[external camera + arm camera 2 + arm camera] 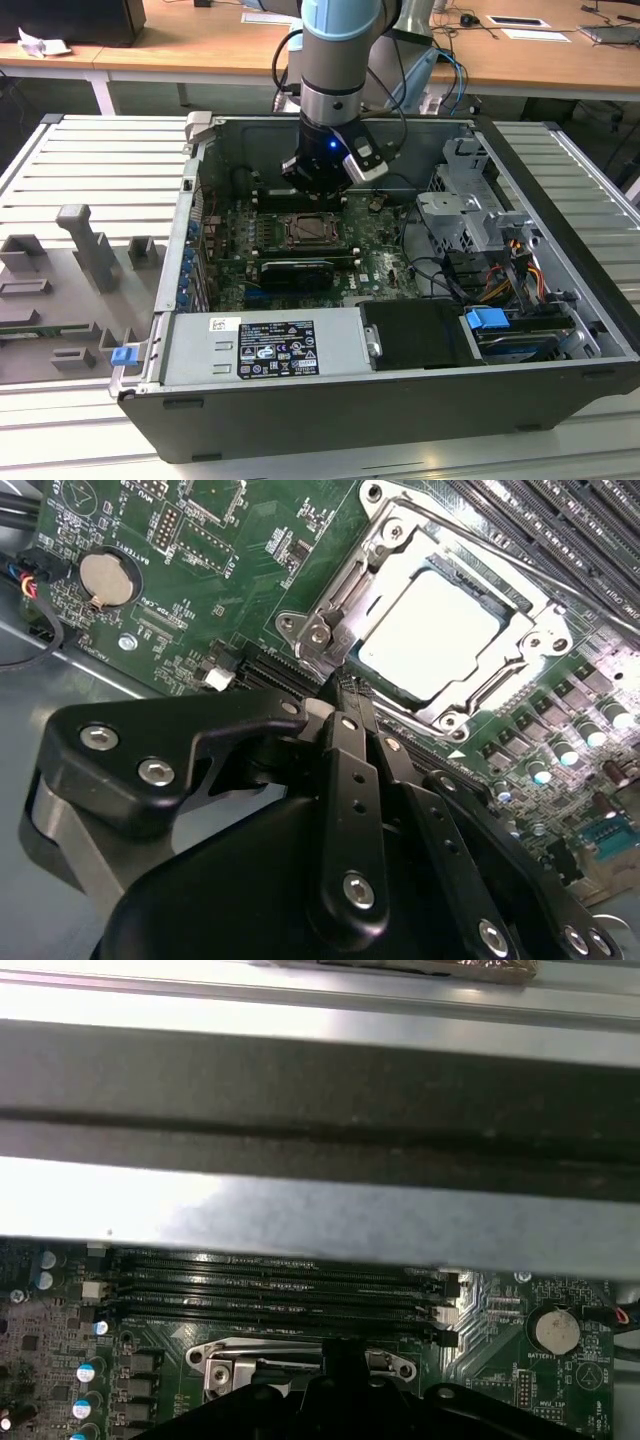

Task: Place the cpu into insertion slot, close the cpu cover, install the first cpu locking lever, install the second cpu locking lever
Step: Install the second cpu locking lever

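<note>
In the exterior view one arm reaches down into one open computer case [560, 300], its gripper [322, 190] hanging just at twelve o'clock of the insertion slot [305, 232] on the green motherboard [375, 255]. One grey power supply box [265, 342] lies along the case's near edge, one blue latch [488, 322] sits toward four o'clock, and one bundle of coloured cables [510, 280] runs beside it. The case rests on a ribbed metal table [100, 160]; several grey fixture blocks [90, 245] stand at nine o'clock, and wooden desks [200, 45] cross the room behind. In the second wrist view the gripper [345, 685] has its two black fingers [350, 770] pressed together with no gap and nothing between them, the tips touching the socket frame's corner. One cpu [430, 635] lies flat inside the slot, with the cpu cover [400, 555] down around it as a silvery frame. One coin battery [107, 578] sits at ten o'clock of the slot. In the first wrist view four long memory slots [270, 1285] run side by side just beyond the cover [300, 1355], one coin battery [553, 1330] lies at three o'clock, and the case wall [320, 1140] rises behind.
</note>
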Tool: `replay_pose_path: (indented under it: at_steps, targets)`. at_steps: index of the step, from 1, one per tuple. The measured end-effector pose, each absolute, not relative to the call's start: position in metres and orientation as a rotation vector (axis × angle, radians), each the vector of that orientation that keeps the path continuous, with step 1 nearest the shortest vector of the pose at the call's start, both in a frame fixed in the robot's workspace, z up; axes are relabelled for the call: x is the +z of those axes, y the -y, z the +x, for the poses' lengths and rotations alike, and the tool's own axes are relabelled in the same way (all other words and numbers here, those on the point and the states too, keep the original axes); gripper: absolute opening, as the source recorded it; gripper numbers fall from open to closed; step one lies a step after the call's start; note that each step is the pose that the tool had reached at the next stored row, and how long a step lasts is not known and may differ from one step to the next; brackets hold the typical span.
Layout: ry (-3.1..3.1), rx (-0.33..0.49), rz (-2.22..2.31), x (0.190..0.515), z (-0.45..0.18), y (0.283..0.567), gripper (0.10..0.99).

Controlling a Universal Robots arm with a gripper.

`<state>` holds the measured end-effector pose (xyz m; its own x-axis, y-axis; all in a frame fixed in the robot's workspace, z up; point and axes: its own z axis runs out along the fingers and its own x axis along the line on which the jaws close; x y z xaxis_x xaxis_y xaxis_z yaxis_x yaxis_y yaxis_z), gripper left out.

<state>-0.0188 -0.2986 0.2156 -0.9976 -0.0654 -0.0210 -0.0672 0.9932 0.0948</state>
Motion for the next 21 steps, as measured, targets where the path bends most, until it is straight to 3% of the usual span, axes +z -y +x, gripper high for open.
replay_pose_path:
  at_steps: [21]
  targets:
    - [-3.119,0.149,-0.104,0.2173,-0.0188,0.3040,0.106]
